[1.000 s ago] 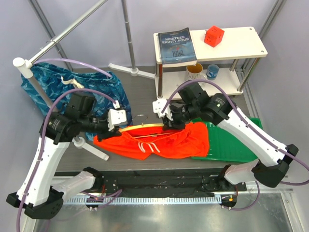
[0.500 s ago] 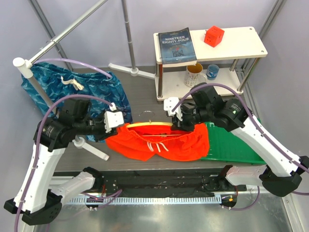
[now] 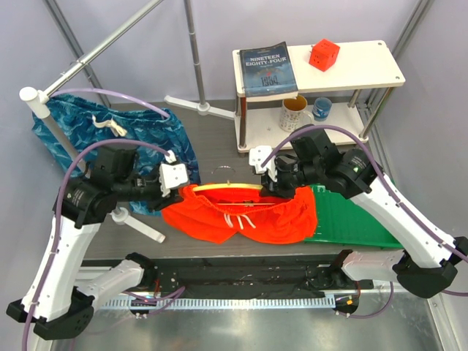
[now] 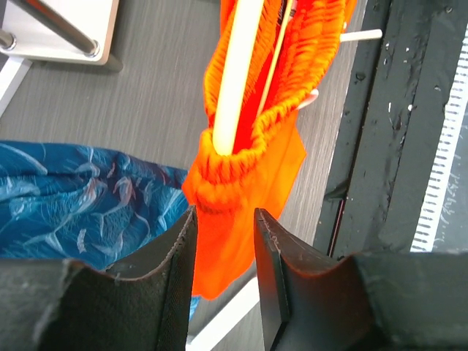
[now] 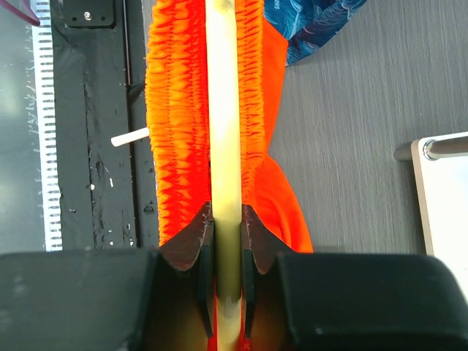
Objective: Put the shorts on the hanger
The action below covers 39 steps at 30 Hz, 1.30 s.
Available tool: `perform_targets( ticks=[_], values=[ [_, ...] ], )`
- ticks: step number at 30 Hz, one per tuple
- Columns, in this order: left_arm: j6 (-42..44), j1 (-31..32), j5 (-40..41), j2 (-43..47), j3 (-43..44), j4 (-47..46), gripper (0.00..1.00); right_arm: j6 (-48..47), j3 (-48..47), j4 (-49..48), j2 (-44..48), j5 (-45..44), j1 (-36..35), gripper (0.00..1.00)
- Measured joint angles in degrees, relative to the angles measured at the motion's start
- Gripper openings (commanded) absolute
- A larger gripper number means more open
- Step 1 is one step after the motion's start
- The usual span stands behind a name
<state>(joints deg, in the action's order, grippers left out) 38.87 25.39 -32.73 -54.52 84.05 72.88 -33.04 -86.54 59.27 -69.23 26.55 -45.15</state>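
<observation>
Top external: shorts (image 3: pixel 252 223) and hanger (image 3: pixel 219 187) have shifted toward 3 o'clock, nearly hung. Right gripper (image 3: pixel 272 183) clamps the hanger bar; left gripper (image 3: pixel 175 180) gapes empty at their 9 o'clock.

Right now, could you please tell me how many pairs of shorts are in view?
2. The orange-red shorts are pulled over the yellow hanger at the centre; the blue wave-patterned shorts hang at the back left. No others show.

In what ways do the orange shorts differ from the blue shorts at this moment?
The orange shorts are plain; the blue shorts carry a wave pattern. The orange shorts hang from the yellow hanger threaded through their waist; the blue shorts hang from a purple one at the far left. Both have a white drawstring.
</observation>
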Motion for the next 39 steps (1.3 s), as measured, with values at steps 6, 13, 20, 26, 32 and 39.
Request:
perform_targets(
  ticks=[6, 13, 20, 26, 32, 39],
  values=[
    [-0.55, 0.00, -1.09, -1.84, -1.01, -2.14, 0.12, 0.00, -0.09, 0.17, 0.00, 0.79, 0.00, 0.01],
    [0.22, 0.02, -0.90, -2.47, -1.84, -2.40, 0.00, 0.00, -0.15, 0.83, 0.02, 0.63, 0.07, 0.01],
    [3.96, -1.20, 2.10, -0.11, -3.65, -0.79, 0.00, -0.15, -0.13, 0.76, 0.39, 0.63, 0.04, 0.01],
    [6.86, -4.13, 1.75, -0.70, -3.54, 0.74, 0.00, -0.90, -0.11, 0.46, 1.25, 0.70, 0.04, 0.01],
    [7.50, -4.48, 1.75, -1.73, -4.09, 0.70, 0.28, -0.87, -0.07, 0.39, 1.51, 0.33, 0.11, 0.01],
    [-15.37, -5.66, -1.20, -0.28, -3.45, -12.02, 0.59, 8.44, 0.24, -0.63, 2.49, -2.71, 0.85, 0.01]
  ],
)
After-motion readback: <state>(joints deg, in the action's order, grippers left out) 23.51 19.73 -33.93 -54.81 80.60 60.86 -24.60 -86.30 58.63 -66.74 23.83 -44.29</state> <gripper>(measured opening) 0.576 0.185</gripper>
